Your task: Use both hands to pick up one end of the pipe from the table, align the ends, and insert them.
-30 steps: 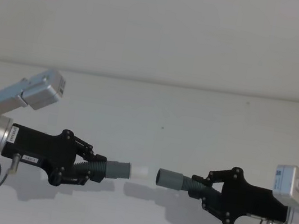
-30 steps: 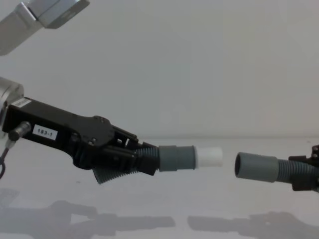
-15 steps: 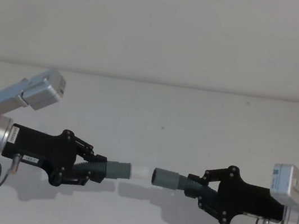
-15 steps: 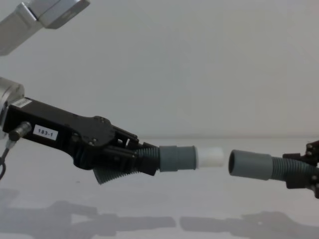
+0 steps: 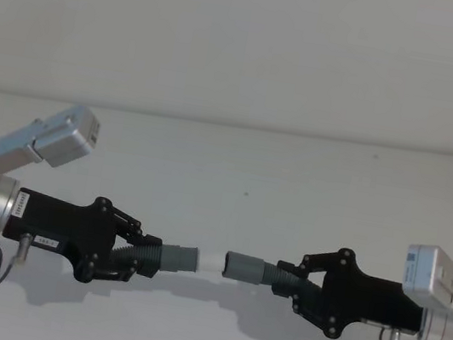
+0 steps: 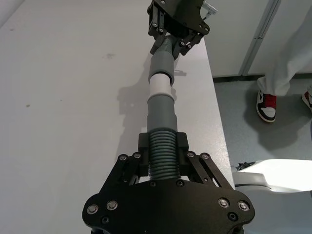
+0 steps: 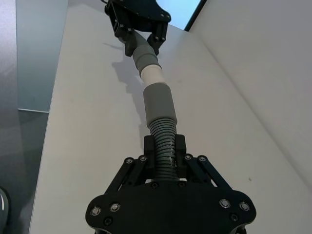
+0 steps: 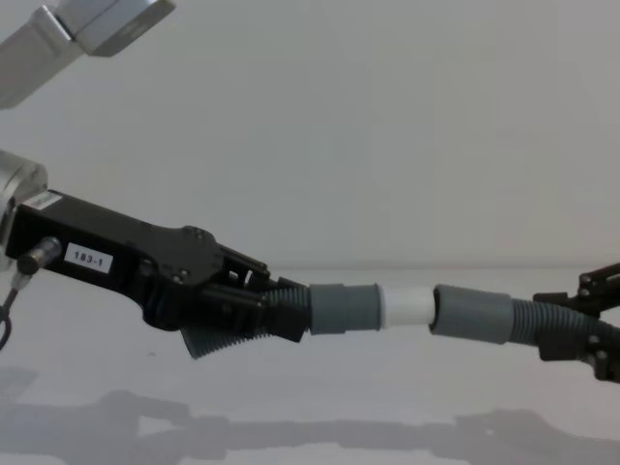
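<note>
above the white tabletop, the left gripper is clamped on the corrugated pipe behind its white-tipped cuff, and the right gripper is clamped behind the socket cuff, whose mouth meets the white tip.

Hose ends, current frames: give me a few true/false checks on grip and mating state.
1. The left gripper is shut on the corrugated hose behind the cuff with the white tip. True.
2. The right gripper is open and clear of the hose. False: it is shut on the hose behind the socket cuff.
3. The white tip meets the socket mouth, with part of it still exposed. True.
4. Both cuffs rest on the table. False: they are held above it, shadows below.
</note>
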`<state>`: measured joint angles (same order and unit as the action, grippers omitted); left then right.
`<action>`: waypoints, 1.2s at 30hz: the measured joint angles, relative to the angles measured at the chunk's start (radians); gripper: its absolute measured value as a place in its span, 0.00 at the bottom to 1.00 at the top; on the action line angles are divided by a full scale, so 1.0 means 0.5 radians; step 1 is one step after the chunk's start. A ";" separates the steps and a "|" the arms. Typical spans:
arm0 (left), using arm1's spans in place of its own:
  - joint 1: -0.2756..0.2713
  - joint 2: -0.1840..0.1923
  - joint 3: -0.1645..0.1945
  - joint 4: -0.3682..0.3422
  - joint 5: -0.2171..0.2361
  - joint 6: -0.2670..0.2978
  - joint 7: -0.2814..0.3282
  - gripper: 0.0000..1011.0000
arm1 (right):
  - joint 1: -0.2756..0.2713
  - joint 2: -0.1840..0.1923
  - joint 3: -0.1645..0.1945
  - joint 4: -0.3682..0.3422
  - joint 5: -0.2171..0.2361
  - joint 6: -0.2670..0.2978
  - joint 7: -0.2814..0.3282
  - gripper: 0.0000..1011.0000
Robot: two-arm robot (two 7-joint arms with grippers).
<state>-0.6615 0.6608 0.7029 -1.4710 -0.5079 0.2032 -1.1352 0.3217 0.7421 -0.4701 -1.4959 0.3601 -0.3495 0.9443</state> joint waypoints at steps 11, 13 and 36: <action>0.000 0.000 0.000 0.000 0.000 0.000 0.000 0.29 | 0.014 -0.004 -0.017 0.001 0.021 0.000 -0.003 0.21; 0.000 0.000 0.000 0.000 0.000 0.000 0.000 0.29 | 0.016 -0.005 -0.021 0.000 0.029 0.000 -0.003 0.21; 0.000 0.000 0.000 0.000 0.000 0.000 0.000 0.29 | 0.066 0.027 -0.103 -0.038 0.073 -0.016 0.117 0.21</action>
<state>-0.6614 0.6610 0.7028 -1.4712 -0.5079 0.2033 -1.1355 0.3549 0.7559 -0.5217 -1.5147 0.3966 -0.3576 1.0030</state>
